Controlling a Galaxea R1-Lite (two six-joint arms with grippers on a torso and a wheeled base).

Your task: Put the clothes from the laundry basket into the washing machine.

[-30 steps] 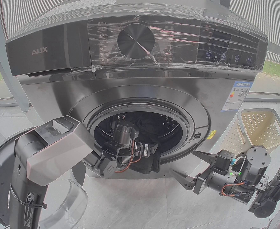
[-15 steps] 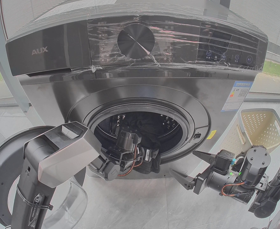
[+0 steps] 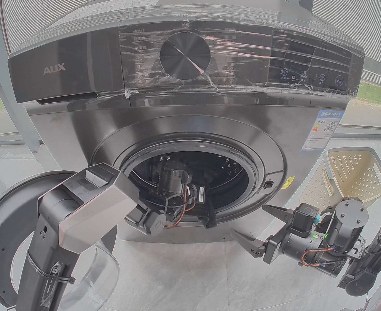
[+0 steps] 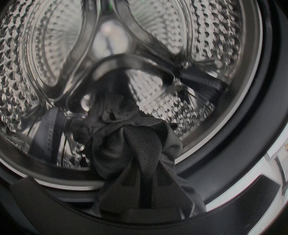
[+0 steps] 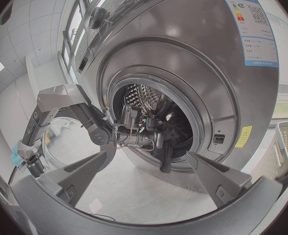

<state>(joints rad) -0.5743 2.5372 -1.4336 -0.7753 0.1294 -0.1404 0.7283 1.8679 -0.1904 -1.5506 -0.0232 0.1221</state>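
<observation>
A dark garment (image 4: 134,144) is bunched at the mouth of the washing machine's drum (image 4: 150,82). My left gripper (image 4: 144,193) is shut on it. From the head view, the left gripper (image 3: 202,195) sits inside the round opening (image 3: 190,145), and a tail of the dark garment (image 3: 208,217) hangs over the lower rim. My right gripper (image 3: 266,227) hovers open and holds nothing, low in front of the machine to the right of the opening. The beige laundry basket (image 3: 359,169) stands upright on the floor to the right of the machine.
The machine's round door (image 3: 4,238) is swung open at the left, beside my left arm. Grey floor tiles (image 3: 190,273) lie in front of the machine. In the right wrist view, the basket's edge (image 5: 287,144) is close beside the right gripper (image 5: 147,173).
My left arm has pushed deeper into the drum opening, taking the dark garment with it, so less cloth hangs over the rim. The right arm has not moved.
</observation>
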